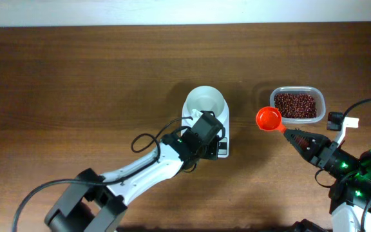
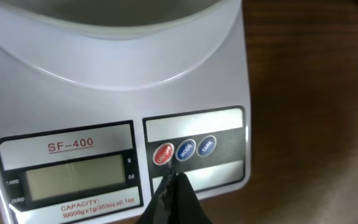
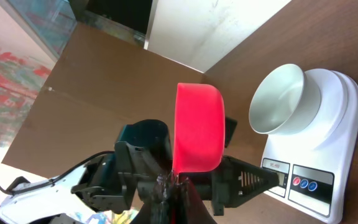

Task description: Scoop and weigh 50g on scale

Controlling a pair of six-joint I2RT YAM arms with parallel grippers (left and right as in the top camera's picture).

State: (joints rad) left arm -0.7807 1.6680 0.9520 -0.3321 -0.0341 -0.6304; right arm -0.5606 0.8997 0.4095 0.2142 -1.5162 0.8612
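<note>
The white scale (image 1: 224,132) stands mid-table with its round white bowl (image 1: 205,103) bare inside. My left gripper (image 2: 176,179) is shut, empty, its tip just below the red button (image 2: 163,154) and the first blue one (image 2: 185,150); whether it touches them I cannot tell. The LCD (image 2: 76,176) is blank. From above, the left gripper (image 1: 216,143) hangs over the scale's front panel. The dark red-brown beans (image 1: 295,105) fill a clear tub (image 1: 321,103) at the right. My right gripper (image 1: 287,133) is shut on the handle of an orange-red scoop (image 1: 268,119), whose cup looks empty, between tub and scale.
In the right wrist view the scoop (image 3: 197,127) is seen from its side, with the left arm (image 3: 135,168) behind it and the scale (image 3: 337,118) and bowl (image 3: 278,99) to the right. Black cables (image 1: 148,138) loop beside the left arm. A pale wall runs along the table's far edge.
</note>
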